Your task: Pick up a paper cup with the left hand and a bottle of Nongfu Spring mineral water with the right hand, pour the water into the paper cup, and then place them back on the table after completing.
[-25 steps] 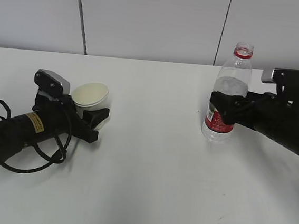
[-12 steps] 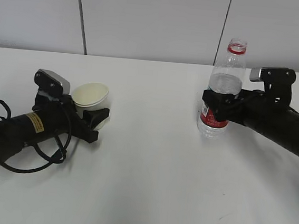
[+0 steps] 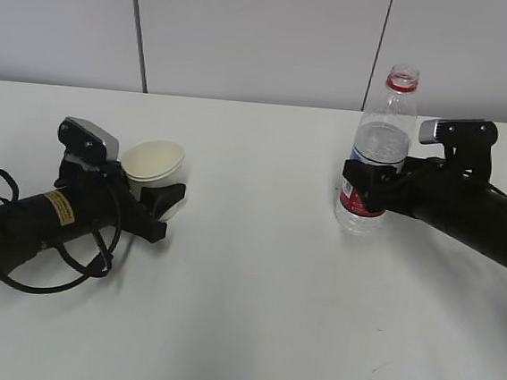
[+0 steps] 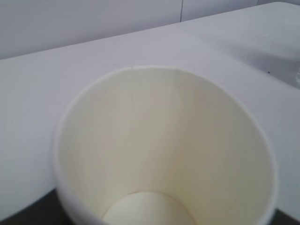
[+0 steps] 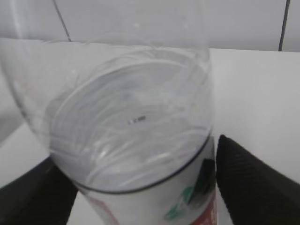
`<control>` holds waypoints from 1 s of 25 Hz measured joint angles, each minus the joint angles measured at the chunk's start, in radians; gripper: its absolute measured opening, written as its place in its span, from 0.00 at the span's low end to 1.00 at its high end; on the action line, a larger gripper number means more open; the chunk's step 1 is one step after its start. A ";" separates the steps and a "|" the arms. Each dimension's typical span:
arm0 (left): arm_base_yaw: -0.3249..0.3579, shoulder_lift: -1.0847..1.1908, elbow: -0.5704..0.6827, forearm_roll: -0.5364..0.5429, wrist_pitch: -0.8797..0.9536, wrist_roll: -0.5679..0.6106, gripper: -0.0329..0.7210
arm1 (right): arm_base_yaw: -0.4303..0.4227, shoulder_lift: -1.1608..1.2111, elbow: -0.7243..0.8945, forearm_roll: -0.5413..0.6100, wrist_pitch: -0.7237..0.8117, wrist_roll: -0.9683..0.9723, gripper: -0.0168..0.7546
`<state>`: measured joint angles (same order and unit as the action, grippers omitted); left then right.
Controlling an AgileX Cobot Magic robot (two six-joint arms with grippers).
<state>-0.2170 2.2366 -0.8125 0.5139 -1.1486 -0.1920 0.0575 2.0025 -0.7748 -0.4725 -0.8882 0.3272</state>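
Left hand (image 3: 158, 206) lies low, clamped on the paper cup (image 3: 154, 164); right hand (image 3: 371, 179) — near-horizontal — is open around the upright bottle (image 3: 378, 157) above the white table (image 3: 253, 289).

A smooth cream paper cup (image 3: 154, 161) and a glossy clear plastic bottle (image 3: 378, 157) above a matte white tabletop (image 3: 253, 289).

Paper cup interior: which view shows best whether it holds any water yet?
The left wrist view: it looks straight into the paper cup, showing a dry bottom. The exterior view shows only its rim and side; the right wrist view misses it.
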 joint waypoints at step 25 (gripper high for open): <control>0.000 0.000 0.000 0.017 0.000 0.000 0.57 | 0.001 0.083 -0.080 -0.004 -0.094 -0.024 0.63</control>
<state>-0.2170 2.2366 -0.8125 0.5312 -1.1486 -0.1920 0.0582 2.0851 -0.8551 -0.4762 -0.9824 0.3031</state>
